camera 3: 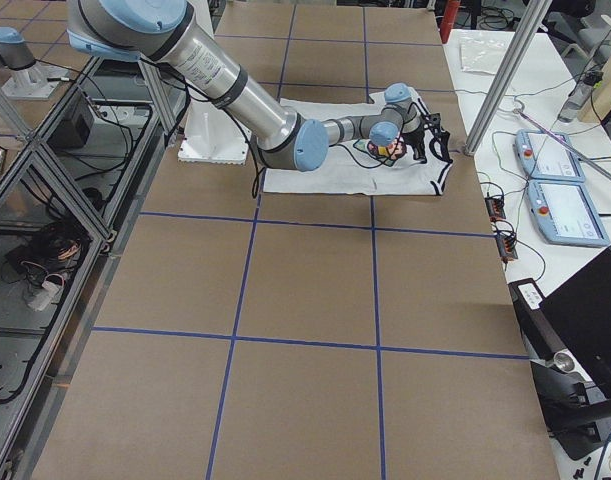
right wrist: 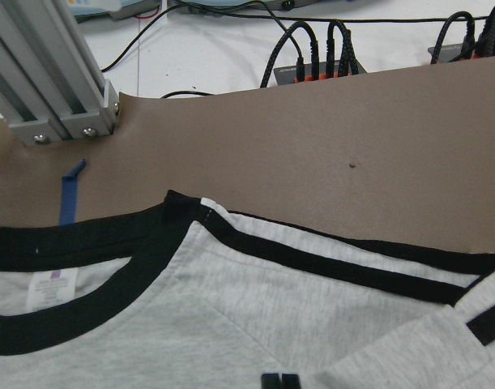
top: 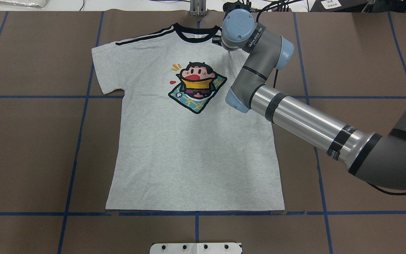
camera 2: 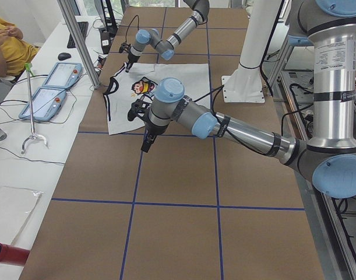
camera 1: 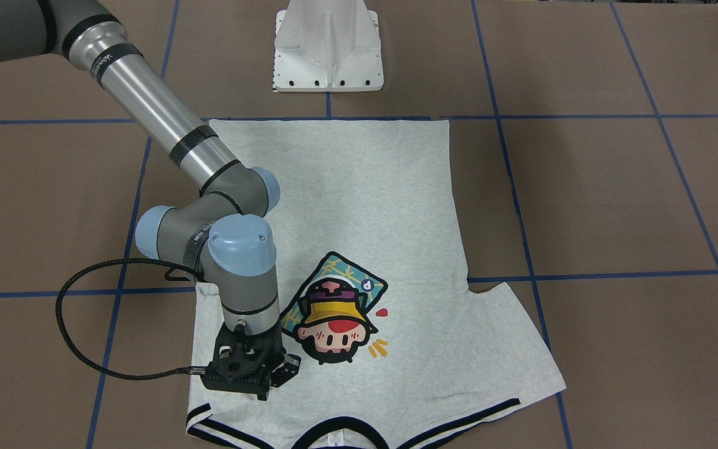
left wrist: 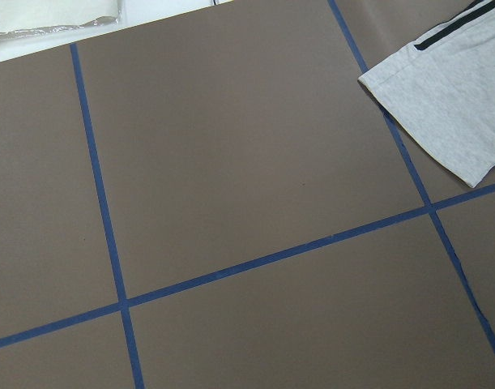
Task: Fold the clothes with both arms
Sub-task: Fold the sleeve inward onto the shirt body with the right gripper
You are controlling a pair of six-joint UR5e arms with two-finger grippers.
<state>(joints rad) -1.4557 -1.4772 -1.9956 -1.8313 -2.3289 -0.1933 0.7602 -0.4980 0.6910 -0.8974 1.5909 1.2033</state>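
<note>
One T-shirt (top: 189, 148), two pincers: right pincer (right wrist: 281, 381) is pressed together (left pincer (camera 2: 146, 146): can't tell).

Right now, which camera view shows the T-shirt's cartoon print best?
Overhead exterior: the cartoon print is whole, upright, unobstructed. Front-facing shows it upside down beside the right arm; side views show it tiny; wrist views miss it.

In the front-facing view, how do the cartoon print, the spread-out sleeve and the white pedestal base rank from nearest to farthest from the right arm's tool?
1. Cartoon print, just beside the right tool, on the view's right.
2. Spread-out sleeve, at the shirt's opposite edge.
3. White pedestal base, at the view's top.
</note>
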